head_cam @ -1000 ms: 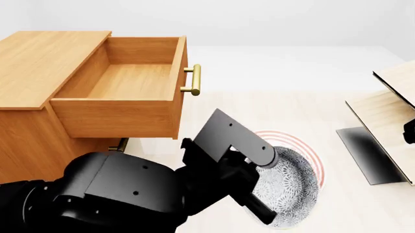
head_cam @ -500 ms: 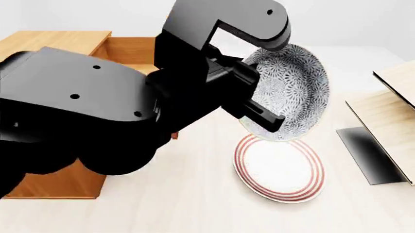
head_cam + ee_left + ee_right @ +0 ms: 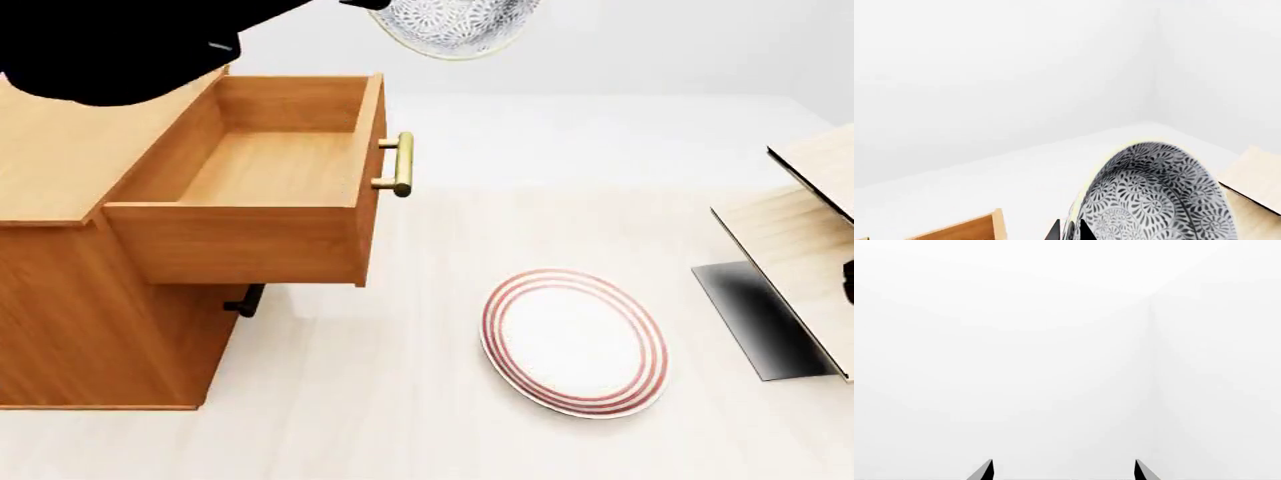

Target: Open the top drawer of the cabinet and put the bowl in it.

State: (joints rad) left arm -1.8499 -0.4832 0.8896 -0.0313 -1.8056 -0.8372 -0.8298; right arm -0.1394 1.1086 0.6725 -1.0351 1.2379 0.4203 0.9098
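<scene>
The top drawer [image 3: 254,170] of the cabinet [image 3: 80,300] stands pulled well out at the left of the head view, its brass handle [image 3: 395,164] facing the middle of the frame and its inside bare, so I judge the opening part done. The bowl [image 3: 454,25] is up in the air at the top centre of that view, partly cut by the frame edge, and my left arm [image 3: 120,45] fills the upper left corner. In my left wrist view the bowl [image 3: 1161,195] sits at the lower right with the dark tips of my left end effector [image 3: 1071,231] pinched on its rim, so I am gripping it. The plate [image 3: 574,340] lies bare on the counter [image 3: 400,400] at lower centre right. My right end effector [image 3: 1063,471] shows two tips spread apart, holding nothing. What remains, as I read it: carry the bowl over the drawer's cavity, lower it in, release.
</scene>
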